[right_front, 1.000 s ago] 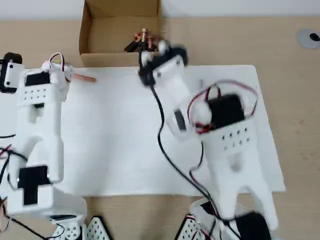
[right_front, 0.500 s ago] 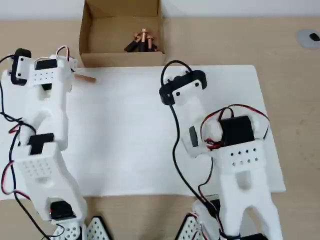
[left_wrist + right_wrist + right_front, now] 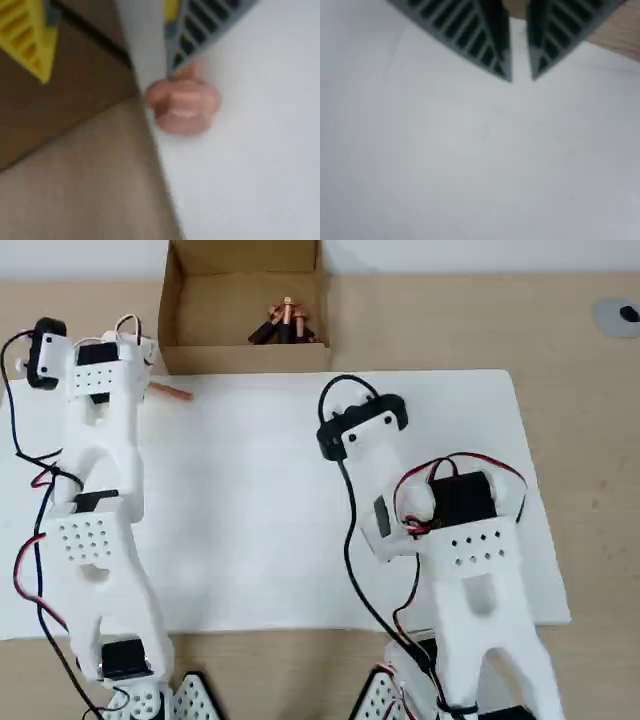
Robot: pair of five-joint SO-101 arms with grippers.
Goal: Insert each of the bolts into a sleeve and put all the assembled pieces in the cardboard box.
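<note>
Left hand (image 3: pixel 107 72): fingers are held apart, one yellow finger (image 3: pixel 27 35) and one grey finger (image 3: pixel 200 25), with nothing clamped between them. Bolt (image 3: pixel 182 105): a copper piece, found lying on the white sheet (image 3: pixel 255 160) right at the tip of the grey finger, outside the gap between the fingers; whether tip and bolt touch cannot be told. Cardboard box (image 3: pixel 172 310): its brown wall is seen through the gap of the left hand, just beyond the fingertips. The sheet's edge runs beneath that hand, and bare worktop (image 3: pixel 100 195) is noted on the yellow finger's side. Assembled pieces (image 3: pixel 285 322): a small cluster of copper and dark parts is lodged inside the box, ahead of the left hand and off toward the right hand's side, well apart from the fingers. Right hand (image 3: pixel 521 76): two dark ribbed fingers are set all but together, only a narrow slit being left, and nothing is gripped. Plain white sheet is recorded below this hand, and a strip of wooden worktop beyond its fingertips. Grey disc (image 3: pixel 614 315): set on the worktop far out on the right hand's outer side.
</note>
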